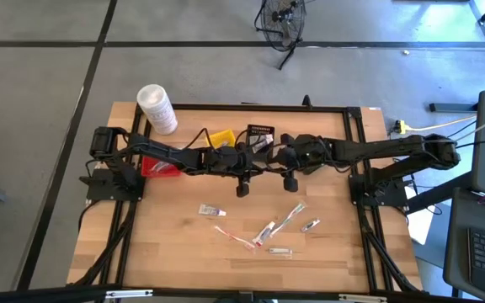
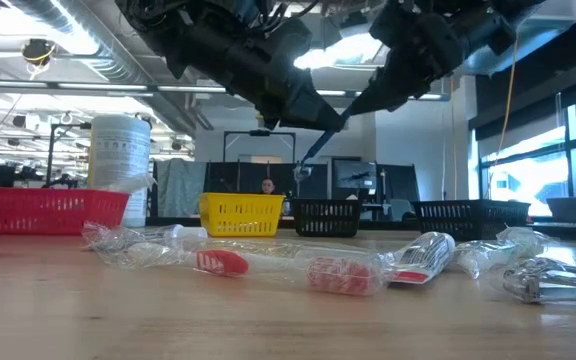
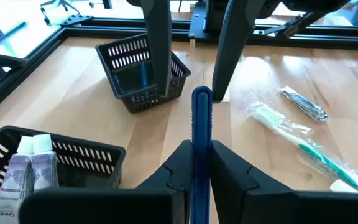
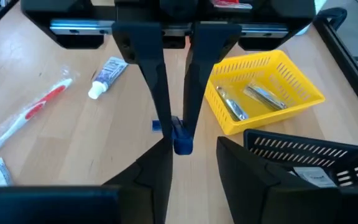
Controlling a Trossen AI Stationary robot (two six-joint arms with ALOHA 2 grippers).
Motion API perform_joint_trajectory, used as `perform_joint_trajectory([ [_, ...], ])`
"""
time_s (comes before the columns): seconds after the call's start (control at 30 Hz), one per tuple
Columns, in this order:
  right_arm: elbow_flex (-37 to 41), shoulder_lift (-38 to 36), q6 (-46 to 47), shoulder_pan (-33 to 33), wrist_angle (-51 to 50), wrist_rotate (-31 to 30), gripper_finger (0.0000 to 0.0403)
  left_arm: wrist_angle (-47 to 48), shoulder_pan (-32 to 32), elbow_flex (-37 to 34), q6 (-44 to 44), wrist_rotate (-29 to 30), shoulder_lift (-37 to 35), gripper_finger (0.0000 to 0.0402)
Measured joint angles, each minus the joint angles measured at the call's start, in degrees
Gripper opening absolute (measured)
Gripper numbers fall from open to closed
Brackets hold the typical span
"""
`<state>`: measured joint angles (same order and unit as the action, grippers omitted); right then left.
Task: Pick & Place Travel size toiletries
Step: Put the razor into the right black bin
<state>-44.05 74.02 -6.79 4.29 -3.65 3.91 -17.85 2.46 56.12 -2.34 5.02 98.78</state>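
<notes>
My left gripper [image 3: 202,155] is over the middle of the table, shut on a slim blue stick [image 3: 202,115]. My right gripper [image 4: 194,146] faces it from the right, open, with one finger on each side of the stick's free end [image 4: 180,144]. Whether it touches the stick I cannot tell. In the low view the stick [image 2: 314,150] slants down between both grippers, clear of the table. Other toiletries lie flat on the wood: a small white tube [image 1: 211,209], a wrapped red toothbrush [image 2: 268,266], a wrapped green one [image 3: 303,140] and a silvery item [image 1: 310,225]. My left gripper pinches the blue stick [image 3: 202,146] between its two fingers, which lie along it. The stick's free end [image 3: 202,94] reaches out beyond the fingertips toward the right gripper. It is lifted clear of the table.
Along the far side stand a red basket [image 1: 158,166], a yellow basket [image 4: 266,87] with silvery items in it, a black basket [image 3: 145,71] and another black basket [image 3: 48,162] holding tubes. A big white tub [image 1: 157,108] stands at the far left. People show in the room behind.
</notes>
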Motion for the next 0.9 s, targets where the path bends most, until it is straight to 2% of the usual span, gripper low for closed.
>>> perform_joint_trajectory([
  [0.9,0.0,4.3,0.1,0.0,3.6,1.9,0.0047,0.0,0.0,-0.1,-1.3,-0.1,-0.1,0.0033],
])
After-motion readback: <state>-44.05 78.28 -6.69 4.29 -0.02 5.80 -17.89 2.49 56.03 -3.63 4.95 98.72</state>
